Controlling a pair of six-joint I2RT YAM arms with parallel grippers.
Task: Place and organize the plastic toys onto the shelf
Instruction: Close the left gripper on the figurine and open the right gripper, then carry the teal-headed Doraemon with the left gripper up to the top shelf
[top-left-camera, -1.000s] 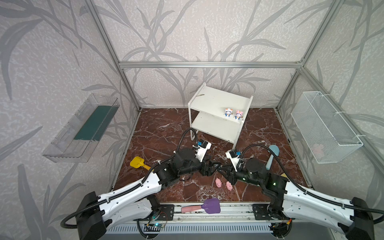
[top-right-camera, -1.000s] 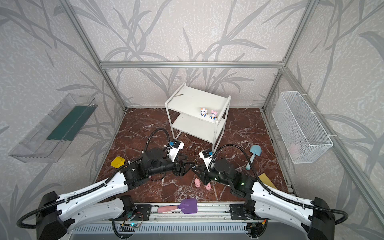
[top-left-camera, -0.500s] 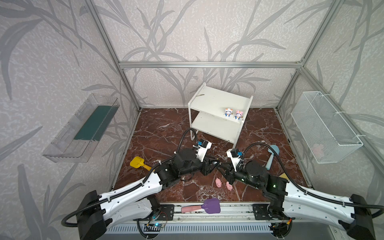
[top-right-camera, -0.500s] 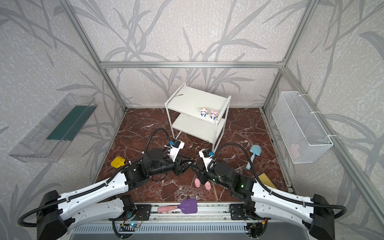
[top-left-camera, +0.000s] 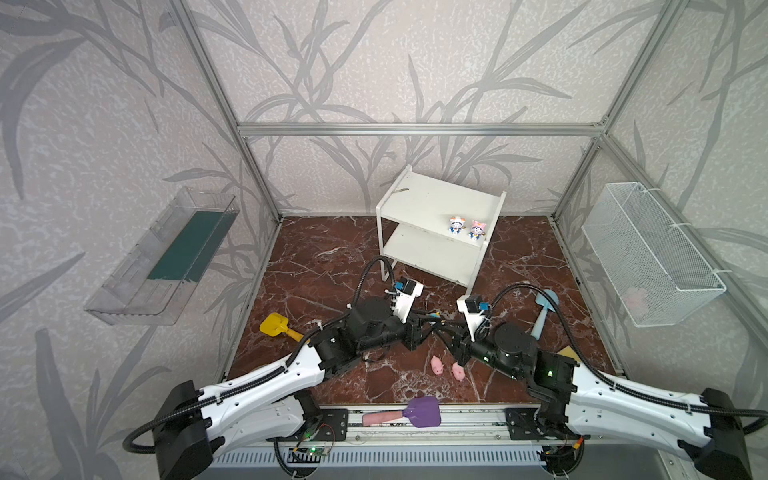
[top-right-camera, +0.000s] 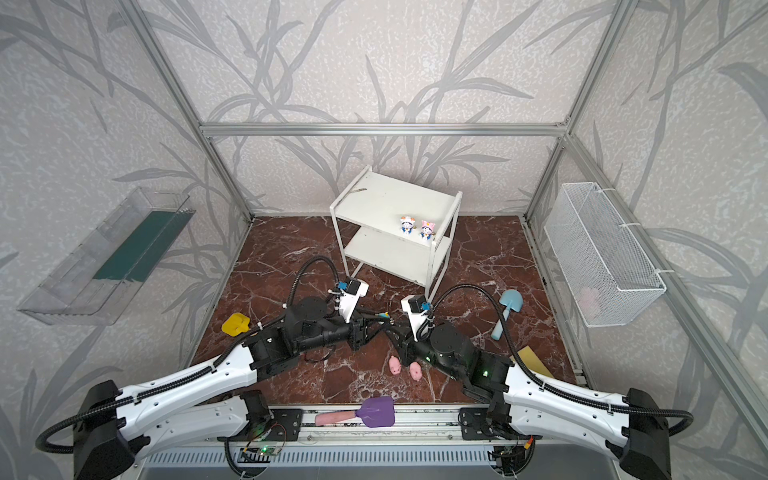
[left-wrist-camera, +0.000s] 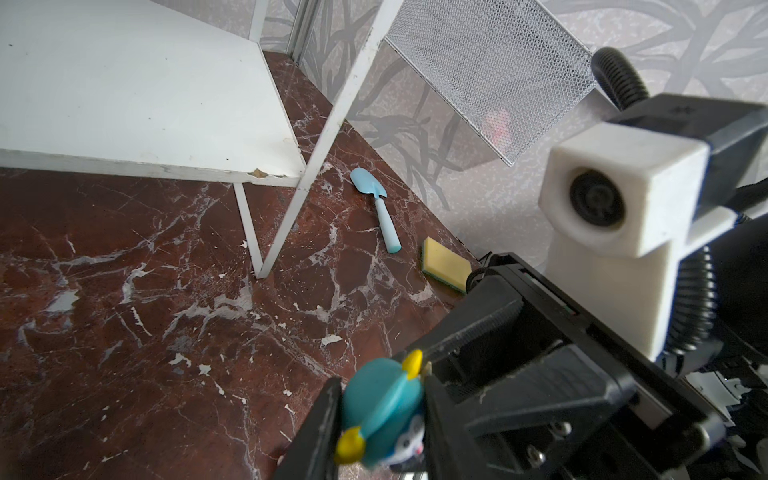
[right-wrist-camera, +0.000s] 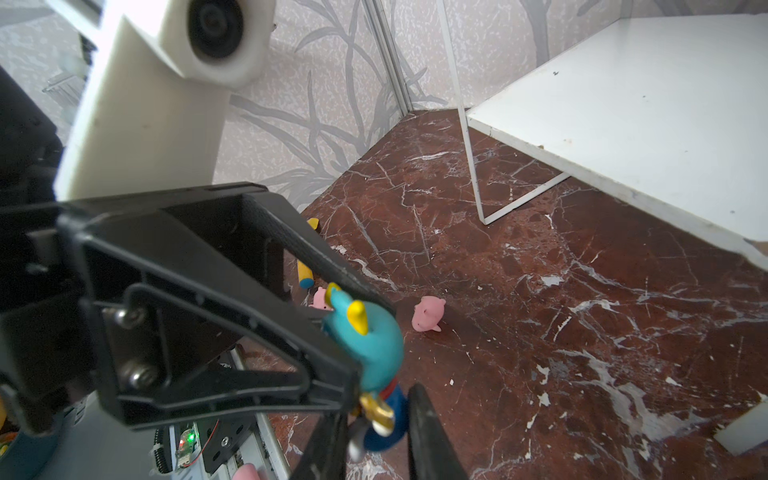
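Observation:
A small figurine with a teal hat (left-wrist-camera: 382, 399) hangs above the floor between my two grippers. My left gripper (left-wrist-camera: 380, 415) is shut on its hat. My right gripper (right-wrist-camera: 382, 432) is shut on its blue body (right-wrist-camera: 386, 415). In a top view the grippers meet at mid-floor, left gripper (top-left-camera: 434, 320) facing right gripper (top-left-camera: 445, 327). Just in front of them two pink pigs (top-left-camera: 436, 364) (top-left-camera: 458, 370) lie on the floor. The white shelf (top-left-camera: 419, 195) stands behind, with two figurines (top-left-camera: 456, 224) (top-left-camera: 476, 229) upright on its top board.
A purple shovel (top-left-camera: 415, 413) lies on the front rail. A yellow shovel (top-left-camera: 276, 326) is on the floor at left, a blue shovel (top-left-camera: 542, 309) and a yellow sponge (top-left-camera: 567, 353) at right. A wire basket (top-left-camera: 648, 257) hangs on the right wall, a clear tray (top-left-camera: 166, 257) on the left.
My left gripper has shut on the figurine's teal hat. The right gripper has stayed shut on its body, and both arms have barely moved.

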